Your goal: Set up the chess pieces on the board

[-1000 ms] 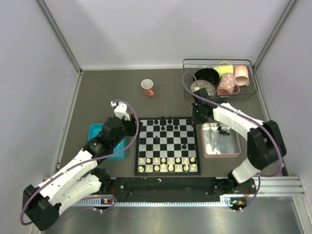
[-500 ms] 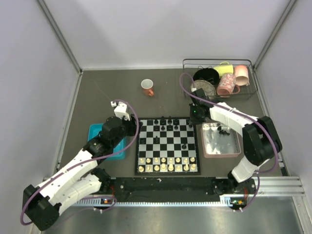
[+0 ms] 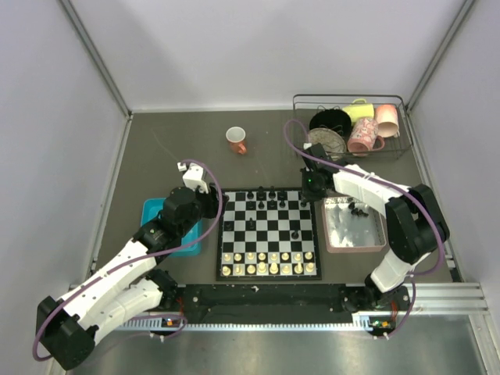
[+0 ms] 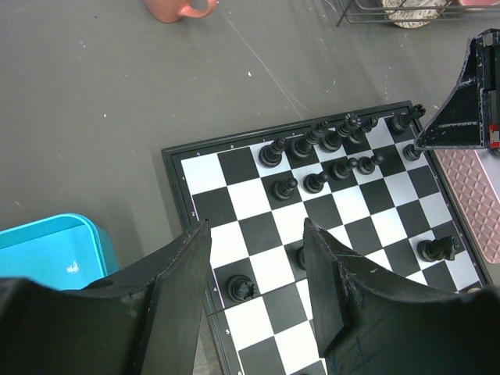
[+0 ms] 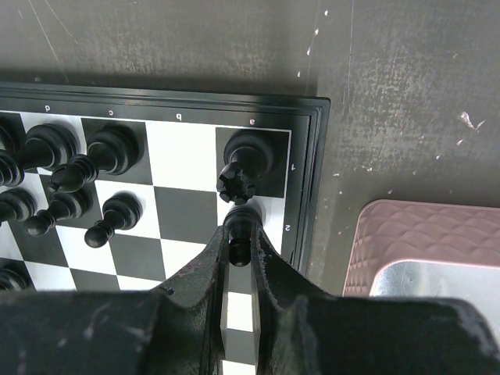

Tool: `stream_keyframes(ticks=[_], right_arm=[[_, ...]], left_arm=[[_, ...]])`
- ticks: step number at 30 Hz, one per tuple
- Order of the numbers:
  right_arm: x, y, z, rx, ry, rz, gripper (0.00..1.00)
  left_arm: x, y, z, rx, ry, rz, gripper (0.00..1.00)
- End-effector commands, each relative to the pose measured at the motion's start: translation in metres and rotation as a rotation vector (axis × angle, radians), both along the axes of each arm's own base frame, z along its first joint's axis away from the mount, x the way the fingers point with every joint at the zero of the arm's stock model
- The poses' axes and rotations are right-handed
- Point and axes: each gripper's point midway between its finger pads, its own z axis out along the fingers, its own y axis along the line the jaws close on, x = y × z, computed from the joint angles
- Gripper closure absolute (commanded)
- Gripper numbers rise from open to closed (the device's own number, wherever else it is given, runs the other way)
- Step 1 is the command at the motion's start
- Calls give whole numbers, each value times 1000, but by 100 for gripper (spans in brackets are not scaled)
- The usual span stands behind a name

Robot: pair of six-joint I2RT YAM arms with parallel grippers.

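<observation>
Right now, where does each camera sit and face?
Top external: above and behind, looking down on the board; left arm, right arm show.
Left wrist: over the board's left edge, facing across; left gripper open.
Right wrist: over the far right corner, facing down; right gripper shut on black piece.
Wrist views share the black back row.

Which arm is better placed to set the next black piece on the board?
Right. The right gripper is shut on a black pawn over an edge square of the board, next to pieces already placed. The left gripper is open and empty.
</observation>
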Motion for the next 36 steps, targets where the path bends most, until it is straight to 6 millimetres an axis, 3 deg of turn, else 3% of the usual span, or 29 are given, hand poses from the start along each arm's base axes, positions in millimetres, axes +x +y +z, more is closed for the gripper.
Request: stream_keyframes(ticks=[1,7,22,32,36], right_arm=[[14,11,12,15,-53,23,99],[13,10,12,8,-54,21,92],[13,6,13,-8,-57,19,90],[13,12,14,15,-51,27,65],[14,16,20,36,-59,34,62]], left_arm=[[1,0,6,-22,-21,1,45],[0,0,6,-21,-20,1,44],[0,0,7,-25,-23,1,44],[0,0,7,-26,-24,3,44],[0,1,7,-25,-25,6,44]])
